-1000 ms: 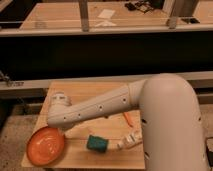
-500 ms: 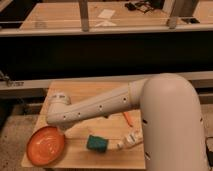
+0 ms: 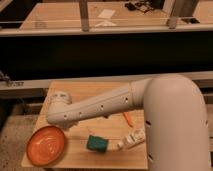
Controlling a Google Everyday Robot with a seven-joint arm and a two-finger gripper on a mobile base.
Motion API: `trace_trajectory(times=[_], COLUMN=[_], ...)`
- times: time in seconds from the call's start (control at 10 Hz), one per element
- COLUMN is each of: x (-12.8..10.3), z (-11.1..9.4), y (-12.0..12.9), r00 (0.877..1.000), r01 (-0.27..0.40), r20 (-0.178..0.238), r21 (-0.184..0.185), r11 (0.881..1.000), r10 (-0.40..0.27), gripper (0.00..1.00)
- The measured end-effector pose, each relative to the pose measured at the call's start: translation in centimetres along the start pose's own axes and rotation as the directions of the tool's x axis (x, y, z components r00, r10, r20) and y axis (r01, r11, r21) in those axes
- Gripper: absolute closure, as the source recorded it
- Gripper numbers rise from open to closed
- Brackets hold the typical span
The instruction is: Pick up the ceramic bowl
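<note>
Here, in the camera view, no legible writing appears. The white arm [image 3: 100, 107] reaches leftward across the wooden worktop [image 3: 107, 92], its wrist bent downward near the front-left corner. The gripper [image 3: 62, 126] sits hidden beneath the wrist; fingers' state cannot be told. The ceramic bowl [image 3: 46, 145] lies at the front-left corner, just beside the wrist. A green object [image 3: 97, 143], white bottle [image 3: 131, 138] and orange stick [image 3: 127, 118] lie nearby.

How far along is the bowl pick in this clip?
Done: the arm has reached over to the ceramic bowl at the table's near-left corner. In hand: the gripper sits at the bowl's far rim, hidden behind the wrist. Left: the lift; the bowl rests on the table.
</note>
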Motion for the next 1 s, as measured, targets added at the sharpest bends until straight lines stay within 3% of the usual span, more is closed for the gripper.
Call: trace_trajectory(times=[0.1,0.3,0.7,0.8,1.0], x=[-0.1,-0.1,0.1,0.1,0.1], z=[-0.2,-0.4,-0.9,-1.0,-1.2], y=[0.1,0.1,-0.8,-1.0,-0.8], r00=[1.0,1.0,0.999,0.999,0.999], r01=[0.001,0.004,0.034,0.04,0.035], r20=[-0.002,-0.002,-0.004,-0.004,-0.007], r21=[0.003,0.007,0.012,0.015,0.024], r11=[1.0,1.0,0.999,0.999,0.999], r10=[-0.001,-0.004,-0.034,-0.04,-0.035], gripper=[0.83,0.81,0.46,0.45,0.59])
